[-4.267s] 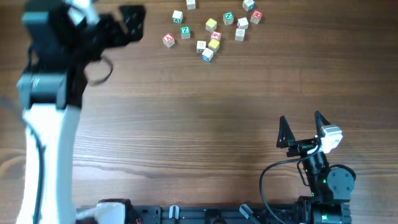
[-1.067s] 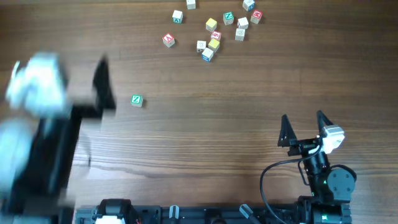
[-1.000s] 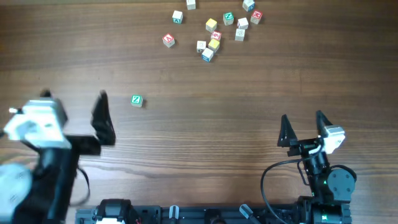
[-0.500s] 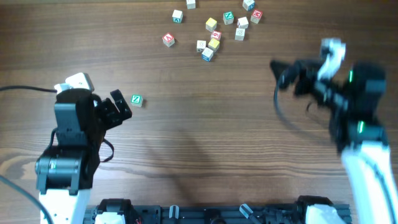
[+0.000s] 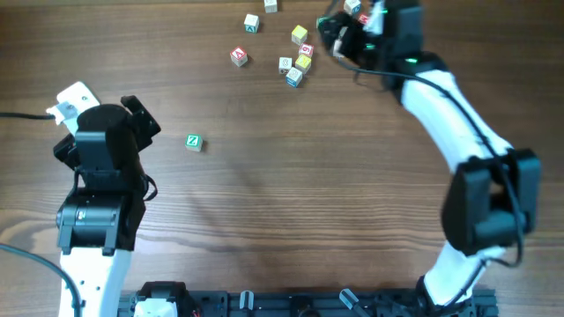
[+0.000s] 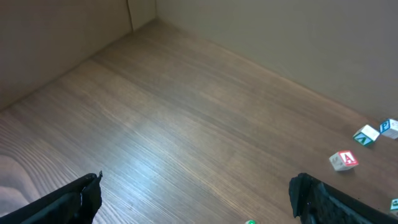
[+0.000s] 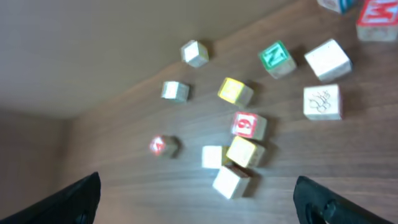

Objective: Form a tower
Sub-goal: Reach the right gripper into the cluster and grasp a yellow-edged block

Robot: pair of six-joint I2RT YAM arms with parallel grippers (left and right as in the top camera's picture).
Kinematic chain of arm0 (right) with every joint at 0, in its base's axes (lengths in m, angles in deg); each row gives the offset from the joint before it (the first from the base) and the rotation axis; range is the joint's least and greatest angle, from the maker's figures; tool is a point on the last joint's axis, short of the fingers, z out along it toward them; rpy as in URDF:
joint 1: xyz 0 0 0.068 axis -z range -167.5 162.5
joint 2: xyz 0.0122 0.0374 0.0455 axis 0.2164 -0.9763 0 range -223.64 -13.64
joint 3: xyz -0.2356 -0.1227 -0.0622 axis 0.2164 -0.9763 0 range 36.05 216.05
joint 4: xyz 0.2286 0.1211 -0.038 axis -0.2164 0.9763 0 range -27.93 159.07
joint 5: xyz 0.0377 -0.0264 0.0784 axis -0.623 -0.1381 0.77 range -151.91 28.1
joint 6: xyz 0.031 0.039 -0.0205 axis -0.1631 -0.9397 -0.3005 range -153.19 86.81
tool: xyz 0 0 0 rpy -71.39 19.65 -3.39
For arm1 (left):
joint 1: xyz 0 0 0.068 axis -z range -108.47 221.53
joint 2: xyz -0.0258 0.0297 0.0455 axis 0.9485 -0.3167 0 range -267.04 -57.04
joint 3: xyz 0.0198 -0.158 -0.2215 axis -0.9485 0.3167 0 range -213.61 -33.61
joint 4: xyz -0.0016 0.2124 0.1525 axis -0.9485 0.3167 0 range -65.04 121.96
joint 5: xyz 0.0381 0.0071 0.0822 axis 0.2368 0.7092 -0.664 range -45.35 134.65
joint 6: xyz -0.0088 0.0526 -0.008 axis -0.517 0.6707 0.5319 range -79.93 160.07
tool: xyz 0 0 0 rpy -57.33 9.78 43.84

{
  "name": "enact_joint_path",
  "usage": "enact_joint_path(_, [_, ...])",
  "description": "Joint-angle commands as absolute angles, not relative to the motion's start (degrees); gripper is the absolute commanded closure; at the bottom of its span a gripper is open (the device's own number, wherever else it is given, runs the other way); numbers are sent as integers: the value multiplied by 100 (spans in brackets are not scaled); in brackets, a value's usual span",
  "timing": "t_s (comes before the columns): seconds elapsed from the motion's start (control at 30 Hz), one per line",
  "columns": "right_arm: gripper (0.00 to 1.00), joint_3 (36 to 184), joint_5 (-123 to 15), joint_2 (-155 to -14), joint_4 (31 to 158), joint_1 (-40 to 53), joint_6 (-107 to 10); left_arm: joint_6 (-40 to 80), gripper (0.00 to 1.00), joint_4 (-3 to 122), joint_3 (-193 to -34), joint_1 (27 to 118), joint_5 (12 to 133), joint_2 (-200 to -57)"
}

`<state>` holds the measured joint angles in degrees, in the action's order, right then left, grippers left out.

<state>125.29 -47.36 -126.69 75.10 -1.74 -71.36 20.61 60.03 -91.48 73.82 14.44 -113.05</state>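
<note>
Swinging across from the near edge, your right gripper (image 7: pixel 196 182) is hovering wide open, the scattered cubes sitting just ahead of its jaws: light, rigid wood, so you are aiming to pinch flat opposite sides squarely.

Soft, even light falls from above on the table (image 5: pixel 335 194) in the overhead view. The wood is bright with no hard glare, and only faint, soft-edged shadows lie beside the left arm (image 5: pixel 97 211). The right arm (image 5: pixel 441 97) looks slightly smeared at its far end. In the left wrist view a pale sheen spreads across the wood, the walls (image 6: pixel 62 37) are dim, and the left gripper (image 6: pixel 196 193) shows as dark, unfocused corners. The right wrist view is blurred throughout: the cubes (image 7: pixel 231 91) have fuzzy edges, and the right gripper (image 7: pixel 198 193) is nearly black.
</note>
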Motion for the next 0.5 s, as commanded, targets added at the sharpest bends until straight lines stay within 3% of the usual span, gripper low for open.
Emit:
enact_joint_path(0.0, [3,13689,-6196,-13762,8096,-528,-7442,2011,0,5992,-9137,7386,1326,-11589])
enact_joint_path(0.17, [9,14957,-6633,-15008,8562,-738,-7763,2011,0,6239,-9137,7386,1328,-12057])
enact_joint_path(0.47, [14,15007,-6644,-15762,7983,-1134,-8290,2011,0,6401,-9137,7386,1330,-12542])
